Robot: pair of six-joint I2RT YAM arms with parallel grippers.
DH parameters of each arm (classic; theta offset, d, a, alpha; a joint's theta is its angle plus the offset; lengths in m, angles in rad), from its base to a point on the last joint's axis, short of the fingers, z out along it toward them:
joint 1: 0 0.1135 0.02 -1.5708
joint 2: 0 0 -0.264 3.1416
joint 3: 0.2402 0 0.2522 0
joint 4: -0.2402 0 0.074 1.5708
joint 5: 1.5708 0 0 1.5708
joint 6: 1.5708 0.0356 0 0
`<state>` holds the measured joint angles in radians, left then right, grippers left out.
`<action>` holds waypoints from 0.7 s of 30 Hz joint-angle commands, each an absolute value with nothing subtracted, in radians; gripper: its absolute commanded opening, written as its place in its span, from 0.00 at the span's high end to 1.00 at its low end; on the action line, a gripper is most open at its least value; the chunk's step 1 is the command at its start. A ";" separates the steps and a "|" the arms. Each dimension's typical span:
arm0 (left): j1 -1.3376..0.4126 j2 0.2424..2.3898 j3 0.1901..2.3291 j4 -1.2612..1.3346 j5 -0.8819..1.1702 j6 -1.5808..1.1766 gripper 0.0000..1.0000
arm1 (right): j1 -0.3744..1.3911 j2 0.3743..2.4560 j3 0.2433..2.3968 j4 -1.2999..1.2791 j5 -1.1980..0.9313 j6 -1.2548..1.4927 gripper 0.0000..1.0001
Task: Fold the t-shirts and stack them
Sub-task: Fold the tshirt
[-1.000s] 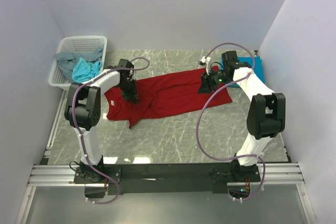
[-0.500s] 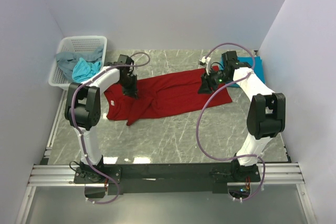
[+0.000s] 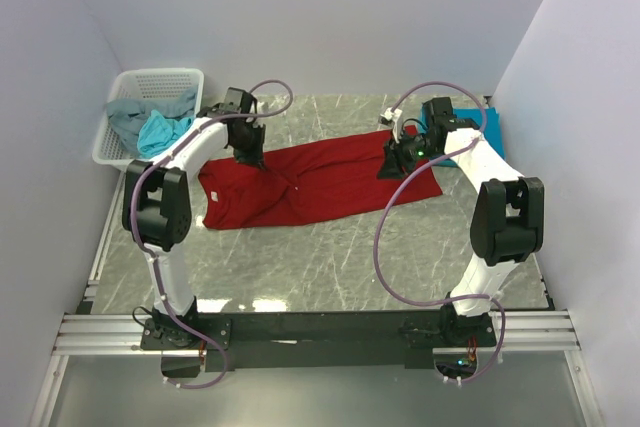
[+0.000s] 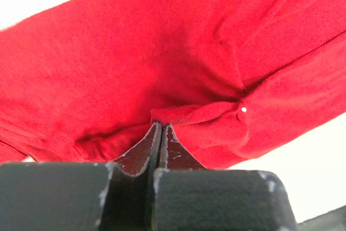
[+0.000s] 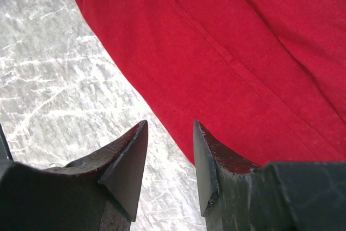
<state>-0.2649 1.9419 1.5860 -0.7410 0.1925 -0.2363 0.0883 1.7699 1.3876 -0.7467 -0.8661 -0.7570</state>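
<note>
A dark red t-shirt (image 3: pixel 315 182) lies spread across the middle of the marble table. My left gripper (image 3: pixel 250 159) is at its upper left edge and is shut on a pinched fold of the red cloth (image 4: pixel 189 113). My right gripper (image 3: pixel 390 169) is open and empty just above the shirt's right end, over its edge (image 5: pixel 178 133). A teal-blue t-shirt (image 3: pixel 478 127) lies folded at the far right behind the right arm. Grey (image 3: pixel 125 115) and light turquoise (image 3: pixel 163 133) t-shirts lie in the basket.
A white plastic mesh basket (image 3: pixel 168 77) stands at the back left corner. White walls close in the table on the left, back and right. Purple cables loop from both arms over the table.
My left gripper has moved back and slightly right, pulling the folded-over cloth with it, so the shirt's left part lies flatter. The right arm has not moved.
</note>
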 commanded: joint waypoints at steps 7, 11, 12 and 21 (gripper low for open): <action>-0.402 1.914 1.608 -0.543 0.008 0.052 0.99 | 0.069 1.772 1.428 -0.761 -0.899 -0.775 0.53; -0.440 1.980 1.669 -0.569 -0.051 0.130 0.99 | 0.066 1.772 1.430 -0.764 -0.900 -0.776 0.53; -0.445 1.991 1.680 -0.577 -0.063 0.139 1.00 | 0.064 1.770 1.430 -0.762 -0.900 -0.776 0.53; -0.456 2.072 1.758 -0.587 -0.071 0.218 0.99 | 0.052 1.769 1.431 -0.770 -0.913 -0.782 0.53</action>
<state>-0.4591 2.0628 1.6936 -0.6029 -0.0517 0.1642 0.0643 1.7714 1.3895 -0.7563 -0.8825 -0.7635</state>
